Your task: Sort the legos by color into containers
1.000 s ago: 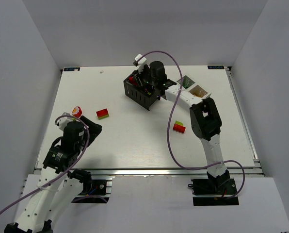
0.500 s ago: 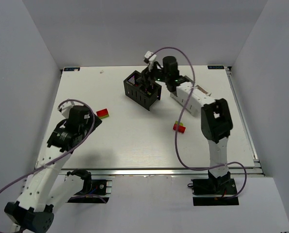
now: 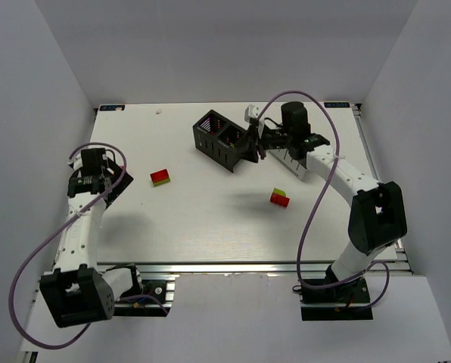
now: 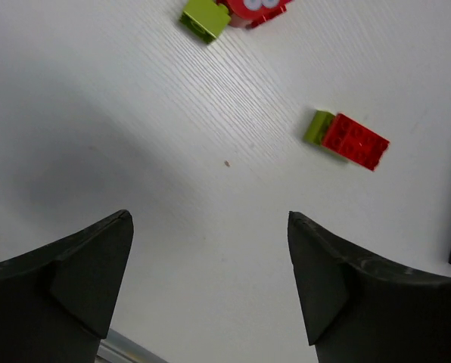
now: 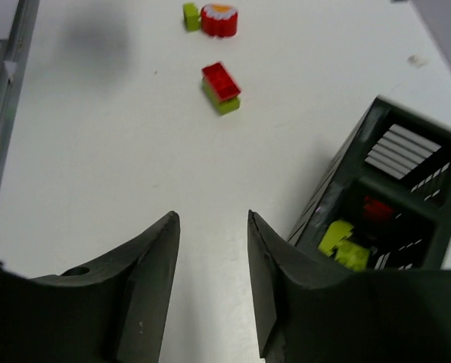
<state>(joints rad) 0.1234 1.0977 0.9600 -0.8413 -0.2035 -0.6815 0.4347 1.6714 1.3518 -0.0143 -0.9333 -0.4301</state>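
Observation:
The black container (image 3: 223,139) stands at the table's back middle, and green and red legos (image 5: 343,243) lie inside it. My right gripper (image 3: 253,144) hovers just right of it, open and empty (image 5: 210,219). A red-on-green lego (image 3: 161,177) lies left of centre, and a red and green lego (image 3: 279,198) lies right of centre. My left gripper (image 3: 117,180) is open and empty (image 4: 209,218) at the far left. Beyond it lie a green lego (image 4: 205,17) and the red-on-green lego (image 4: 350,138). My right arm hides the white container.
A round red piece with a white scalloped top (image 5: 219,20) sits beside the small green lego (image 5: 191,15) near the left arm. The metal rail of the table's edge (image 5: 6,83) runs along the near side. White walls enclose the table on three sides.
My right gripper has drawn back from over the black container to its right side, with its jaws about as wide as before. My left arm has swung back towards the left edge, and it now covers the round red piece from above.

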